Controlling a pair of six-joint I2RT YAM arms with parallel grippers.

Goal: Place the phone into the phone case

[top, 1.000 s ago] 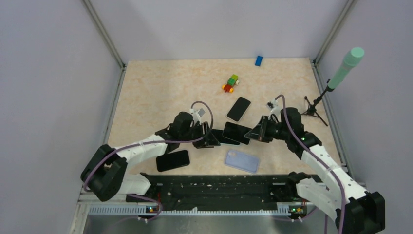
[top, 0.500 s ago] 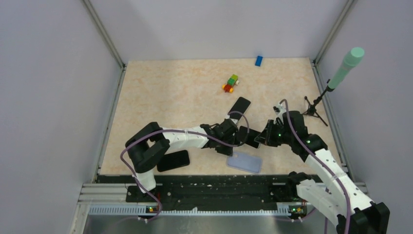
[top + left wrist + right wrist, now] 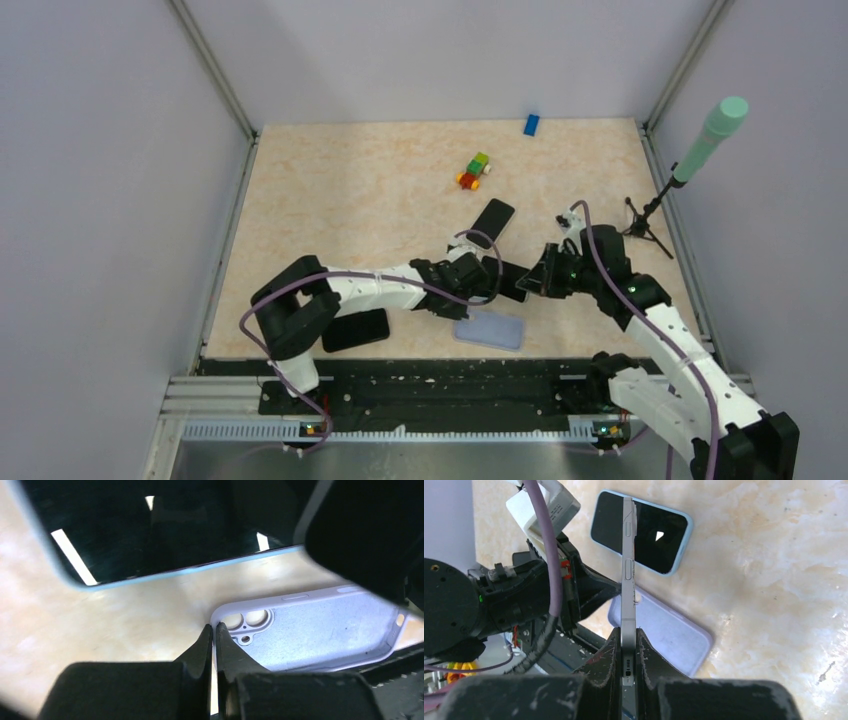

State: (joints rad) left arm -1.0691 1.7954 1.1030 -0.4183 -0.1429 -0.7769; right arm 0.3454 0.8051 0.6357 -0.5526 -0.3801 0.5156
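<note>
Right pincer clamped on the phone; left pincer closed at the case corner.

The right gripper (image 3: 628,634) pinches the phone (image 3: 628,575) by its thin edge and holds it tilted behind the lilac phone case (image 3: 670,631), which lies open on the table (image 3: 350,200). The left gripper (image 3: 214,630) has its fingers together, tips at the case's camera-hole corner; whether they nip the rim cannot be told.

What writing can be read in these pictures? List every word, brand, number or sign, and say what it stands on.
No text can be read in any view.
White plug: faint print, too small to read.
Tilted phone, flat phone, phone case: no marks visible.
</note>
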